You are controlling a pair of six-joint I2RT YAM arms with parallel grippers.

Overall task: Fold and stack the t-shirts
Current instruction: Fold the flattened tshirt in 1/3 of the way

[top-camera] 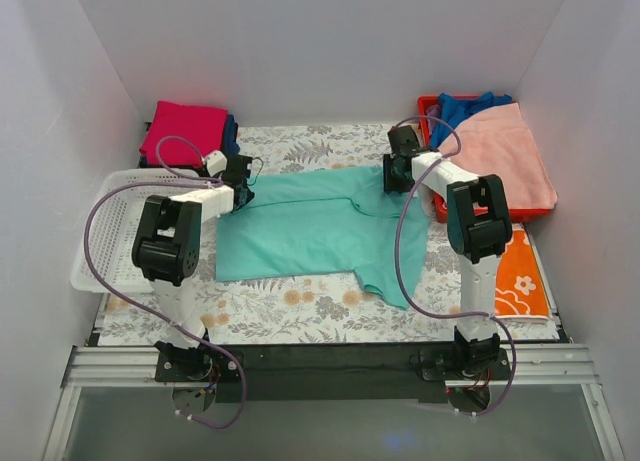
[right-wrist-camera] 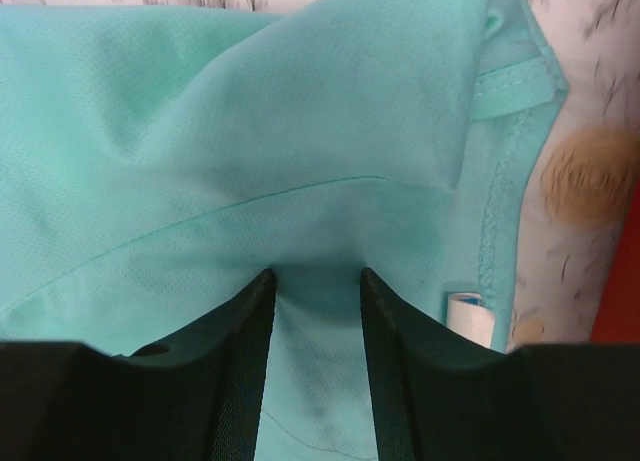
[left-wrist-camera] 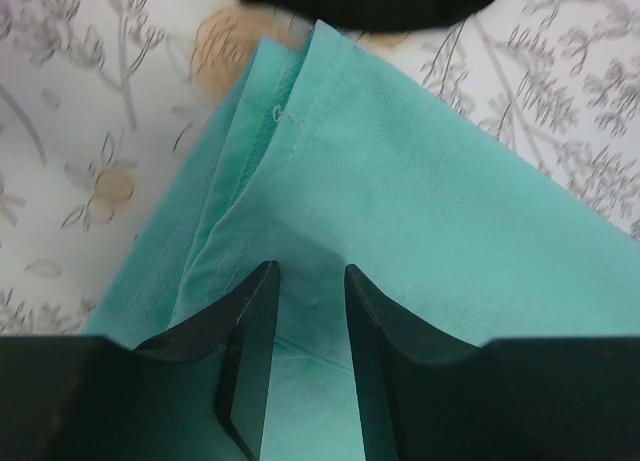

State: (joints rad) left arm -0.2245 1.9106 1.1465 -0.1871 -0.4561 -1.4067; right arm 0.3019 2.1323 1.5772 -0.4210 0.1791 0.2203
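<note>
Mint-teal soft knit t-shirt (top-camera: 300, 226) lies spread mid-table on the floral-print tablecloth (top-camera: 300, 306). Both arms are on its far edge. Left gripper (left-wrist-camera: 310, 276) is part open over a doubled, stitched hem corner. Right gripper (right-wrist-camera: 316, 281) is part open over fine-mesh fabric near a stitched edge with a small white tag (right-wrist-camera: 470, 316), and creases fan out from the jaws.

Looks like the first fold. Lift both ends level and keep the edge taut, then bring it toward the near hem without dragging. The cloth is thin, limp and stretchy, so uneven pull will skew it. Folded magenta shirt (top-camera: 183, 129) sits far-left, likely the stack.
</note>
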